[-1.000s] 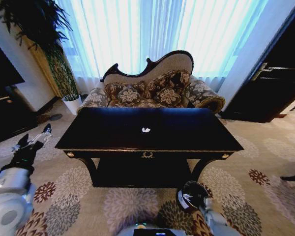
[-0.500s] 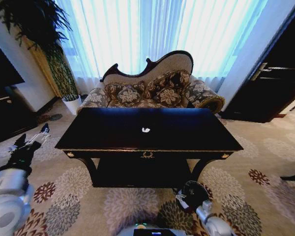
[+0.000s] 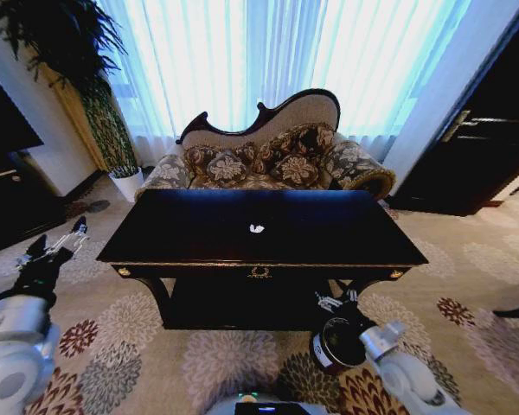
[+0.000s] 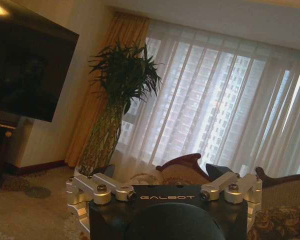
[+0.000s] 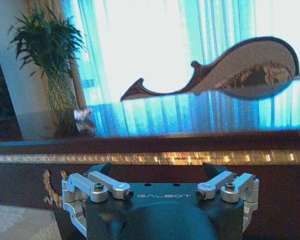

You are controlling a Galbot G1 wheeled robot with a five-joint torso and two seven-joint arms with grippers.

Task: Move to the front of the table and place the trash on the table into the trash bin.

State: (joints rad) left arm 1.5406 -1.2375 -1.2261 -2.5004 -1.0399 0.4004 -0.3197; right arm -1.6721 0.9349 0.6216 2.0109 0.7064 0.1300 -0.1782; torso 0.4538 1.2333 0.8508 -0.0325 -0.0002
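There, a small wrinkly white paper wad (image 3: 257, 229) lay mid-top on the dark glossy gold-trimmed table (image 3: 190, 238). My right pincer (image 3: 336, 301) gaped open beside the round dark bin (image 3: 336, 344); my left pincer (image 3: 55, 246) hung spread apart.

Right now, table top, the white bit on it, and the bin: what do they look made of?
The table: looks like dark wood under a glossy lacquer, since its top mirrors the bright curtains; gold-coloured trim along the front edge, metal or paint unclear. The trash: small, white, crumpled, probably paper. The trash bin: dark cylinder with a pale rim and a slight sheen; plastic or metal, can't tell.
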